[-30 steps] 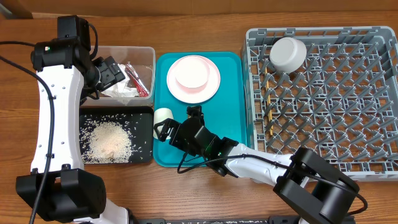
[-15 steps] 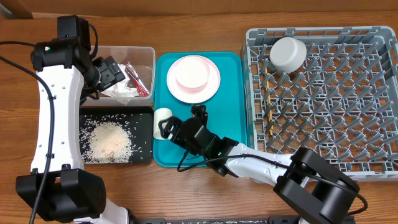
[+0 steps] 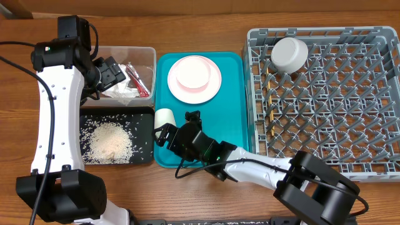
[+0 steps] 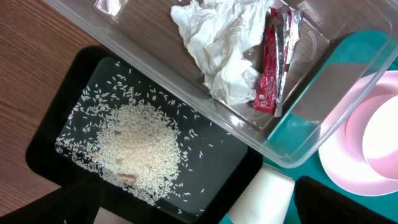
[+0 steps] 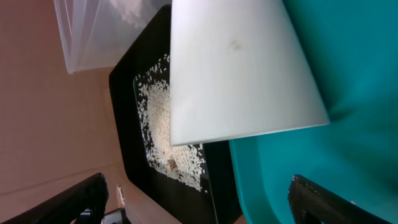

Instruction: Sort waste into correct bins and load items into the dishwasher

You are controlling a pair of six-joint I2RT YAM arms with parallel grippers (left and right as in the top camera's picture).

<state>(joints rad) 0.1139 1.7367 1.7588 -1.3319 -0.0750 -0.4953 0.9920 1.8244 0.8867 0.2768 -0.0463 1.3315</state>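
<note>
1. Compared to half a second ago, my right gripper [image 3: 175, 125] is sliding a touch left and toward the table's front edge, while the small white cup [image 3: 165, 116] is staying put.
2. That cup is sitting at the left edge of the smooth teal tray [image 3: 231, 125], right beside the black tray [image 3: 87, 156]. It's matte, plain and tapered.
3. I'm keeping the right fingers spread wide, with the cup beyond their tips. From the wrist camera I can't tell if they're touching it.
4. My left gripper [image 4: 205, 202] is hanging over the bins, fingers also wide apart and carrying nothing.
5. Loose rice grains [image 3: 111, 140] are lying in a rough mound in the glossy black tray, with strays scattered around it.
6. A crumpled white tissue [image 4: 217, 43] and a shiny red foil wrapper [image 4: 268, 68] are resting side by side in the clear plastic tub [image 3: 147, 56].
7. The pale pink bowl [image 3: 192, 74] is sitting on the round pink plate [image 3: 214, 87] at the teal tray's far end.
8. In the grey lattice rack [image 3: 325, 156], a grey bowl [image 3: 289, 54] is leaning among the pegs, and bits of wooden chopsticks [image 3: 271, 114] are showing nearby.
</note>
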